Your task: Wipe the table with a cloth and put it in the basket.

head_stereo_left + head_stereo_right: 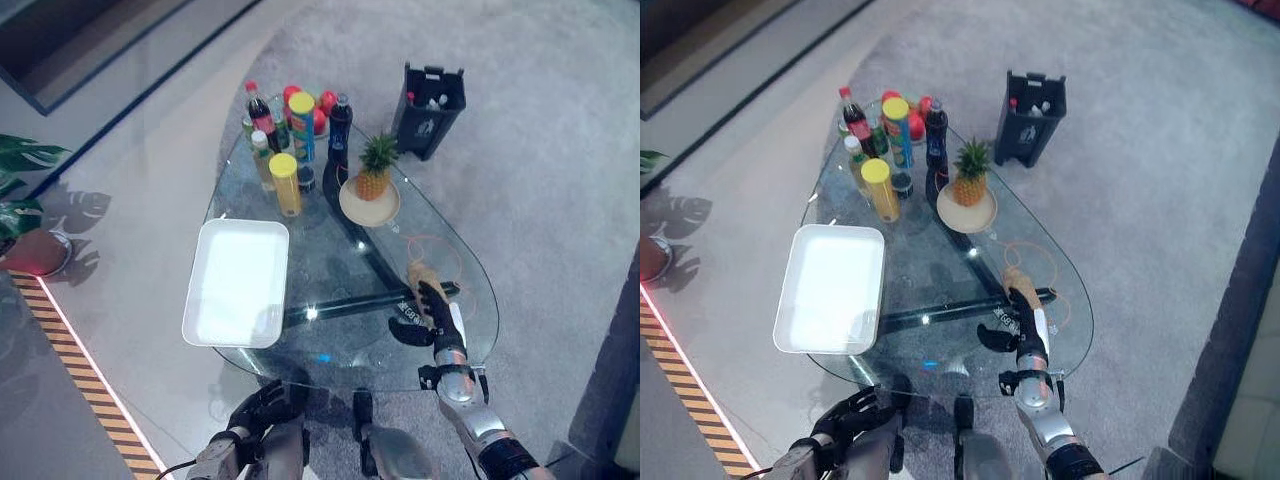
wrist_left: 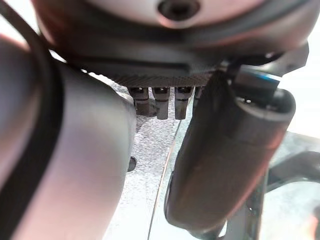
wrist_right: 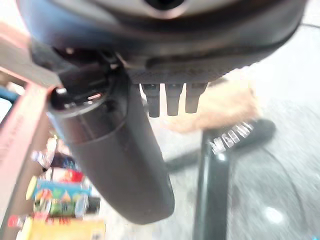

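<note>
A tan cloth lies bunched on the right side of the glass table. My right hand hovers over the cloth's near end, fingers straight and thumb spread to the left. In the right wrist view the cloth shows just past the fingers. A dark basket stands on the carpet beyond the table's far right, with a few items inside. My left hand hovers by the table's near edge, fingers relaxed and holding nothing.
A white tray lies on the table's left side. Several bottles and cans crowd the far end, beside a pineapple on a plate. A potted plant stands on the floor at the far left.
</note>
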{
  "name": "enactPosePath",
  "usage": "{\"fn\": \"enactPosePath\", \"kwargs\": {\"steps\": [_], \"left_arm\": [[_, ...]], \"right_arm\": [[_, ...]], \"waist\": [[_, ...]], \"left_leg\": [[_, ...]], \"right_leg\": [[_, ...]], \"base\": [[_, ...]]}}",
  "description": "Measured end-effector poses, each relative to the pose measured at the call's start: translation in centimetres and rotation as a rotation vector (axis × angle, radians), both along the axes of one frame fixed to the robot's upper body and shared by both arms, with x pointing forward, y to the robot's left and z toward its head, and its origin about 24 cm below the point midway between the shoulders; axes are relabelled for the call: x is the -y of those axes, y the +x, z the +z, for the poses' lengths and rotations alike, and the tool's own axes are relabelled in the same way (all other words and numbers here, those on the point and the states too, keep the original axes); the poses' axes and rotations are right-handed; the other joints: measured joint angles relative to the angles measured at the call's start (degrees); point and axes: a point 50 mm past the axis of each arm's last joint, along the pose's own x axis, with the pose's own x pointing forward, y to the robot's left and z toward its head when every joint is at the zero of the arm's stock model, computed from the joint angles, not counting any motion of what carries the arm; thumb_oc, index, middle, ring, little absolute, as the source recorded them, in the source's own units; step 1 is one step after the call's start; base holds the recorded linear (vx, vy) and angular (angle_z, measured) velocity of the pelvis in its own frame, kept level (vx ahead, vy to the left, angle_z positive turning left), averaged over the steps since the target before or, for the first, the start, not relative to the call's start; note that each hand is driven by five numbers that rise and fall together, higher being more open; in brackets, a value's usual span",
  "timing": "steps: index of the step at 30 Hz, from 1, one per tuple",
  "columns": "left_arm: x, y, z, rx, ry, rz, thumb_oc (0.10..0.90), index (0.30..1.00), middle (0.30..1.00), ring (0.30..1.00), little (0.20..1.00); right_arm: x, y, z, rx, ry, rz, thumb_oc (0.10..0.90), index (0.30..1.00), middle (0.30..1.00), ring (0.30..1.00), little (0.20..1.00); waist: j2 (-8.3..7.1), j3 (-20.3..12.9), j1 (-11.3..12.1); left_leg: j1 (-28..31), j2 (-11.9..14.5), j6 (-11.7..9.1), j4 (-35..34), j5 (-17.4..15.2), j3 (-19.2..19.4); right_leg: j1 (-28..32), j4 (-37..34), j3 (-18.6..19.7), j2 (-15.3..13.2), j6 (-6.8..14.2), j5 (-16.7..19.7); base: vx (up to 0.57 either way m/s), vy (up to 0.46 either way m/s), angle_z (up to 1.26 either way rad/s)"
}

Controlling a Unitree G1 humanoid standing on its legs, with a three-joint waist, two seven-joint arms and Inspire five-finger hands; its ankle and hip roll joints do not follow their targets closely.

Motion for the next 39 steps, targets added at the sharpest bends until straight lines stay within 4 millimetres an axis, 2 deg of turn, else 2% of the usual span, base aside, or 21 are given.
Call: {"fn": "enactPosePath", "kwargs": {"steps": [5, 10, 18, 27, 35, 39], "left_arm": [[0.7, 2.5, 1.2, 0.076, 0.004, -0.049, 0.800, 0.900, 0.900, 0.900, 0.900], [1.0, 3.9, 2.0, 0.146, -0.010, -0.037, 0.800, 0.900, 0.900, 0.900, 0.900], [1.5, 5.6, 3.2, 0.225, -0.030, -0.042, 0.800, 0.900, 0.900, 0.900, 0.900], [1.8, 7.2, 4.5, 0.291, -0.020, -0.054, 0.800, 0.900, 0.900, 0.900, 0.900], [2.1, 8.1, 5.5, 0.352, -0.025, -0.054, 0.800, 0.900, 0.900, 0.900, 0.900], [2.1, 8.5, 6.1, 0.380, -0.027, -0.065, 0.800, 0.900, 0.900, 0.900, 0.900]], "right_arm": [[0.5, 2.5, 3.4, 0.159, -0.084, -0.082, 0.800, 0.900, 0.900, 0.900, 0.900], [0.8, 4.0, 6.0, 0.297, -0.128, -0.195, 0.800, 0.900, 0.900, 0.900, 0.900], [1.1, 5.0, 8.1, 0.387, -0.137, -0.339, 0.800, 0.900, 0.900, 0.900, 0.900], [1.2, 5.8, 9.7, 0.422, -0.170, -0.464, 0.800, 0.900, 0.900, 0.900, 0.900], [1.3, 6.6, 10.8, 0.433, -0.182, -0.480, 0.800, 0.900, 0.900, 0.900, 0.900], [1.3, 7.2, 12.0, 0.462, -0.188, -0.482, 0.800, 0.900, 0.900, 0.900, 0.900]], "waist": [[1.16, 4.88, 0.05], [1.65, 7.40, 0.07], [2.16, 9.57, 0.21], [2.85, 9.72, 0.08], [3.21, 9.74, 0.15], [3.23, 9.73, 0.24]], "left_leg": [[-3.33, -0.25, -0.01, 2.63, 0.00, 0.08], [-7.03, -0.75, -0.52, 4.52, 0.34, 0.25], [-12.05, -1.53, -0.98, 6.55, 1.02, 0.57], [-19.20, -1.45, -1.25, 9.01, 1.04, 1.29], [-24.11, -1.72, -1.05, 10.51, 1.63, 1.47], [-26.31, -1.80, -0.92, 10.99, 1.47, 1.48]], "right_leg": [[-3.39, 2.82, -0.03, -0.19, 0.34, -0.32], [-9.07, 8.98, 0.05, -0.64, 0.62, -2.34], [-17.66, 18.48, 0.41, -1.58, 0.44, -5.31], [-26.87, 24.51, 1.10, -1.48, -0.44, -6.09], [-32.46, 27.30, 1.41, -1.68, -0.61, -6.27], [-35.05, 28.57, 1.43, -1.75, -0.80, -6.37]], "base": [[-0.04, 0.023, 0.01], [-0.04, 0.040, 0.00], [-0.02, 0.035, 0.01], [0.00, 0.035, -0.03], [0.00, 0.009, -0.01], [0.00, 0.000, 0.00]]}}
